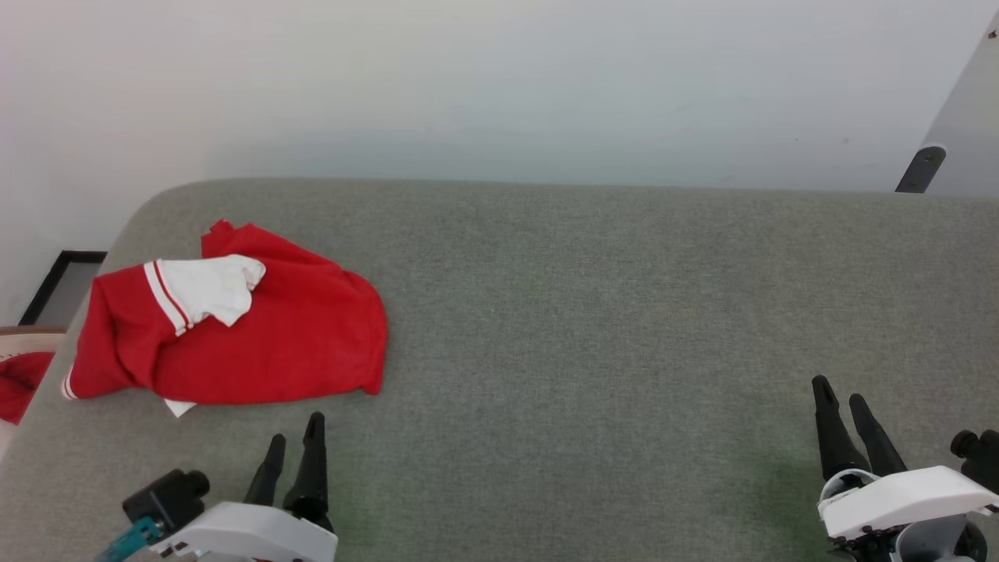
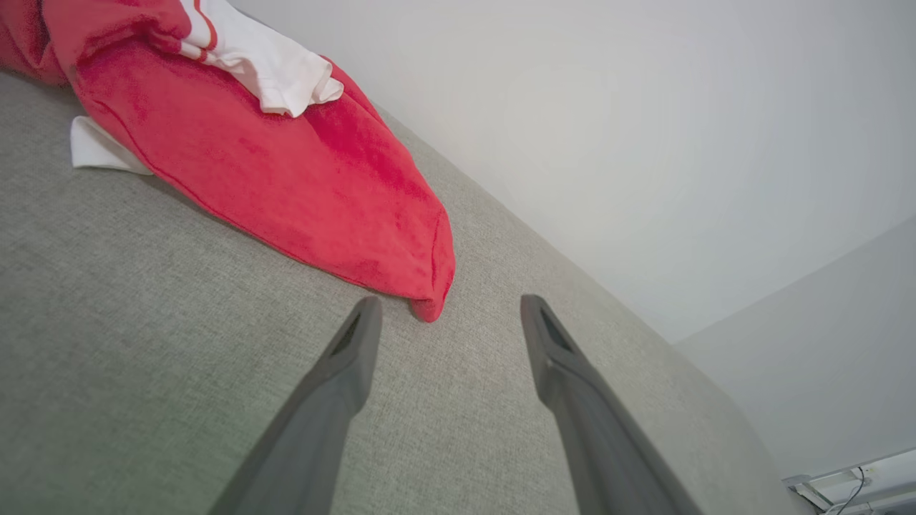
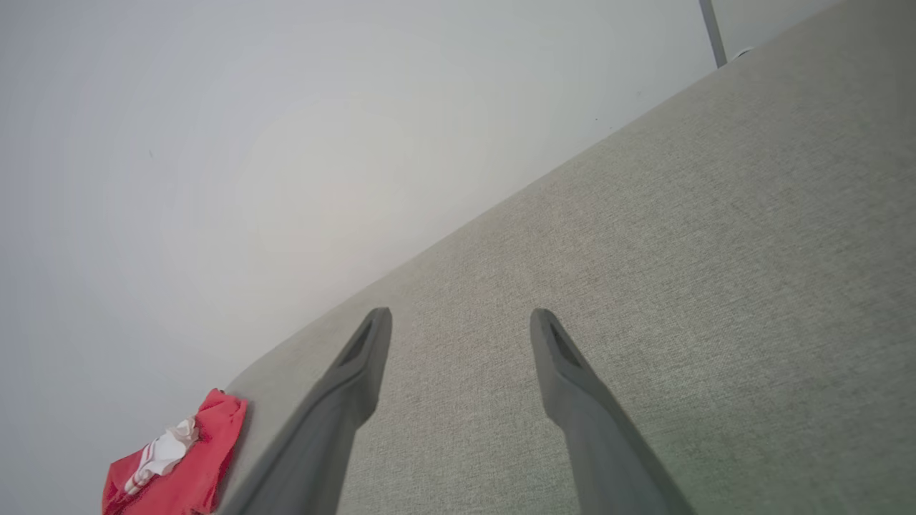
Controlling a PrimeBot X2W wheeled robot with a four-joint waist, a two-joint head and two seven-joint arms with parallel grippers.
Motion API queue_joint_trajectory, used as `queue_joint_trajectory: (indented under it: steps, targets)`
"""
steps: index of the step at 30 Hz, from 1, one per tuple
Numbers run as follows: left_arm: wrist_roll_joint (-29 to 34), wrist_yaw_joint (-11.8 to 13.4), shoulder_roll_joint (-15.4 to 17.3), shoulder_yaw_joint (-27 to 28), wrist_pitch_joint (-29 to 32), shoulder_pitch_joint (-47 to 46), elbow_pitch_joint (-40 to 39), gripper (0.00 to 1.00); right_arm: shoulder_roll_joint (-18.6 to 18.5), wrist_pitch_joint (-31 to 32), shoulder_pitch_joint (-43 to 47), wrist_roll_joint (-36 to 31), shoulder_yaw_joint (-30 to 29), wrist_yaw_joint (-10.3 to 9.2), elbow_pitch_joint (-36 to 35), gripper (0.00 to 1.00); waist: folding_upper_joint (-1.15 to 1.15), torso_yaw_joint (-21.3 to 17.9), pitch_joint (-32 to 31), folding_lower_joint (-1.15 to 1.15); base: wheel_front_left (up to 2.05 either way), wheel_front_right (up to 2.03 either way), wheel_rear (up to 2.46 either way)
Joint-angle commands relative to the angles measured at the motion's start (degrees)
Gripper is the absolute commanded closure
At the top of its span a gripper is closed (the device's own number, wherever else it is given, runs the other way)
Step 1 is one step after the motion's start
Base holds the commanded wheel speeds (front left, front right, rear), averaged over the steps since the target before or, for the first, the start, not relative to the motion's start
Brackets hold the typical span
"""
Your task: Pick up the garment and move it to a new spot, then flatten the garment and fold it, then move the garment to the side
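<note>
The garment [image 1: 273, 336] lies crumpled at the left of the grey surface, a red jersey with a white sleeve and striped trim folded over its top; no numerals show. My left gripper [image 1: 295, 437] is open just in front of its near edge, nothing between the fingers. In the left wrist view the garment [image 2: 300, 172] ends a little beyond the left gripper [image 2: 447, 307]. My right gripper [image 1: 839, 394] stands open at the lower right, far from the cloth. The right wrist view has the right gripper [image 3: 461, 318] over bare fabric and the garment [image 3: 179, 465] small at the lower left.
The grey padded surface [image 1: 624, 328] stretches wide to the right of the jersey, its far edge meeting a pale wall. At the left edge a pale wicker basket [image 1: 23, 336] holds a plain red cloth [image 1: 19, 382]. A dark bracket [image 1: 921, 168] stands at the back right.
</note>
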Motion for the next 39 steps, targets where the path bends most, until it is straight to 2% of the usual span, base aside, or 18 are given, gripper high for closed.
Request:
queue_joint_trajectory:
  steps: [1, 27, 39]
  targets:
    - [1.4, 0.1, 0.5, -0.2, -0.3, -0.5, -0.8, 0.0, -0.1, -0.4, -1.3, -1.5, -0.1, 0.03, -0.8, 0.0, 0.0, 0.0, 0.0, 0.0, 0.0, 0.0, 0.0]
    - [18.7, 3.8, 2.1, -4.7, -4.6, -0.1, -2.2, 0.0, 0.6, -4.7, -0.6, -25.4, -1.3, 0.04, -1.6, 0.0, 0.0, 0.8, 0.4, 0.0, 0.0, 0.0, 0.0]
    - [25.0, 5.0, 2.3, -6.1, -6.3, -0.9, -2.8, 0.0, 1.5, -6.4, -1.5, -32.7, -2.5, 0.04, -0.4, 0.0, 0.0, 1.2, 1.1, 0.0, 0.0, 0.0, 0.0]
